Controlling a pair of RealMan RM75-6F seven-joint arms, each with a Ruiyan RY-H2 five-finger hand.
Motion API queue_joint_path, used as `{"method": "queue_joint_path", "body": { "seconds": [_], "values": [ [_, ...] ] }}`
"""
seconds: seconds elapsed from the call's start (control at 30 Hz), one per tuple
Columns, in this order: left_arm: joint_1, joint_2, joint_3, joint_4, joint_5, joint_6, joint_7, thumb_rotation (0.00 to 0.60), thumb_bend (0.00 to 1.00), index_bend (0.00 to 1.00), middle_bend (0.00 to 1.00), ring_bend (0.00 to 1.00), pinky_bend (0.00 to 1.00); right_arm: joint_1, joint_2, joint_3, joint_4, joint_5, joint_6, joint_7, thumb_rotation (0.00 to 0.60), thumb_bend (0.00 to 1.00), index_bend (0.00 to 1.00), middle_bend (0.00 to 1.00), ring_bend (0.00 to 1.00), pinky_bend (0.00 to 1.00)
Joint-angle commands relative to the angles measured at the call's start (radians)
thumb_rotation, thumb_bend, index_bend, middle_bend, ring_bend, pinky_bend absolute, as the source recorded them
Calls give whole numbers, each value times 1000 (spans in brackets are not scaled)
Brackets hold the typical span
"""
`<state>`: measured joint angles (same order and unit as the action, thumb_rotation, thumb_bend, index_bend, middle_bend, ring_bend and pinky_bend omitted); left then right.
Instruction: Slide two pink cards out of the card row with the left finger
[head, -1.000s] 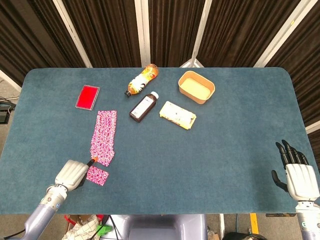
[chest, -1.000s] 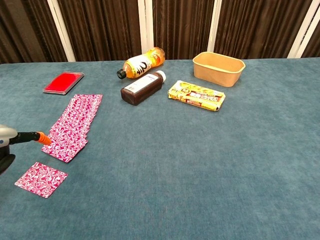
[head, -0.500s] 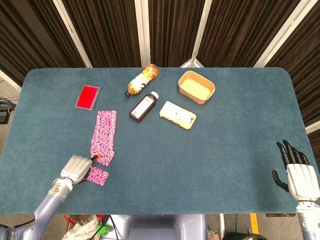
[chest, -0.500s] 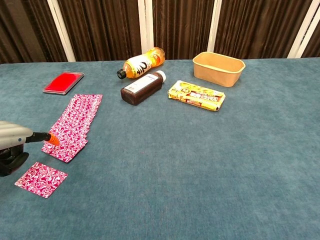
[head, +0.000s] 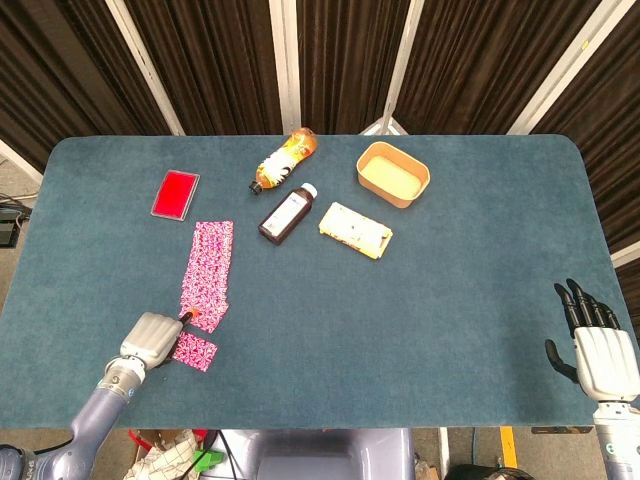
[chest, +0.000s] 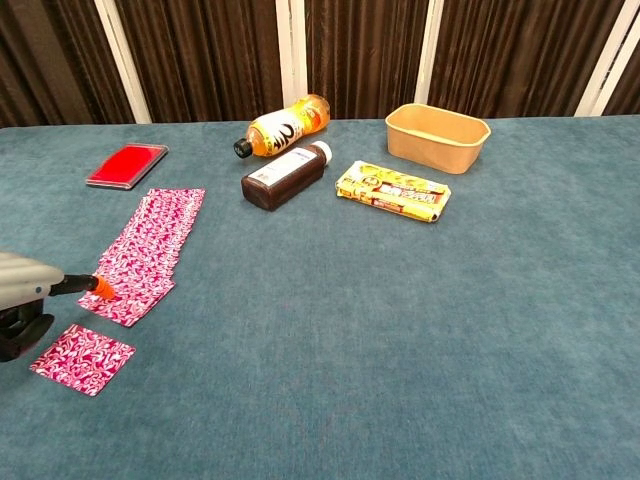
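Worktop: blue-green napped cloth, corners rounded. Card row: thin flat pink-patterned cards fanned in an overlapping strip at the left side. One single card lies apart from the row, just beyond its near end, close to the front edge.

Left hand: fingers curled in, one pointing finger with an orange tip set on the near end of the row; it holds nothing.

Right hand: fingers apart, empty, over the front-right corner area.

Behind the row: flat red case, orange bottle and brown bottle lying down, yellow packet, tan tub. Broad bare cloth spans the middle and right.
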<state>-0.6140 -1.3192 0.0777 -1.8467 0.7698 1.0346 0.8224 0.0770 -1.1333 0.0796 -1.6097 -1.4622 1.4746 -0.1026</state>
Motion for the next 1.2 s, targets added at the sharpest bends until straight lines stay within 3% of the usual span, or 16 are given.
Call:
{"method": "queue_joint_path", "body": {
  "seconds": [0.03, 1.2],
  "values": [
    [5, 9, 10, -4, -1, 12, -3, 600, 981, 131, 902, 780, 696, 0, 0, 0, -1, 0, 0, 0, 600, 415, 32, 56, 135, 178],
    [64, 78, 72, 79, -21, 26, -107, 600, 980, 129, 902, 780, 697, 2, -3, -5, -7, -6, -5, -6, 600, 415, 32, 56, 135, 178]
  ]
}}
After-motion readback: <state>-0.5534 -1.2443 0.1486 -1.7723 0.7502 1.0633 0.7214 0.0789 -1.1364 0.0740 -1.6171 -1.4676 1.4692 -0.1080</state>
